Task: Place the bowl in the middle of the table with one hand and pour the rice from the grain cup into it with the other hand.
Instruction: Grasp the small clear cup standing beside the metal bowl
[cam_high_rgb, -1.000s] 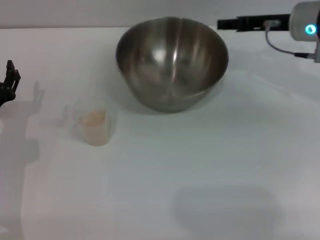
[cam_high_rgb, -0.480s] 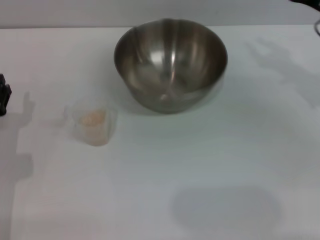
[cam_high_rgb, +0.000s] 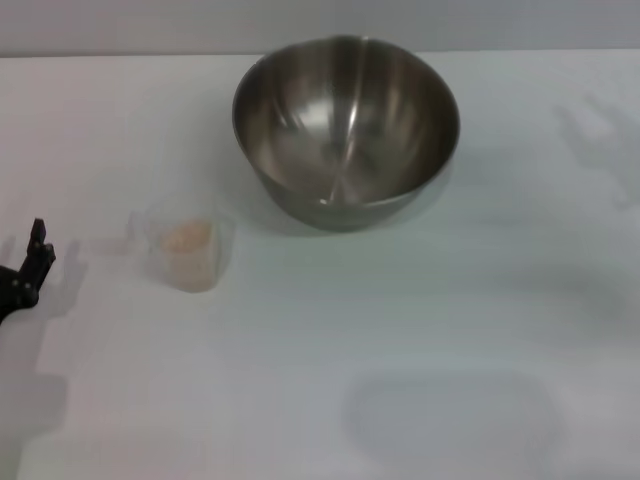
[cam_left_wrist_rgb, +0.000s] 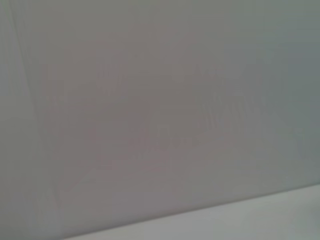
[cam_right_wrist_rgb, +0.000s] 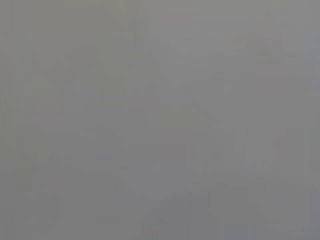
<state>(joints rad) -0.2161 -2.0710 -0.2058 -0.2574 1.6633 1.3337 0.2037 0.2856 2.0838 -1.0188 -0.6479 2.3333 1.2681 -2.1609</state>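
The large steel bowl stands empty and upright on the white table, at the far middle. The small clear grain cup stands upright to the bowl's left and nearer to me, with pale rice in it. My left gripper shows at the left edge of the head view, low over the table, a short way left of the cup and apart from it. My right gripper is out of view. The right wrist view shows only a blank grey surface; the left also shows a white strip below a slanting edge.
Only soft shadows lie on the table, one at the near middle and one at the far right. The table's far edge runs just behind the bowl.
The right arm, at the far right a second ago, has left the head view. The left gripper has moved nearer to me and slightly toward the cup. Bowl and cup stay put.
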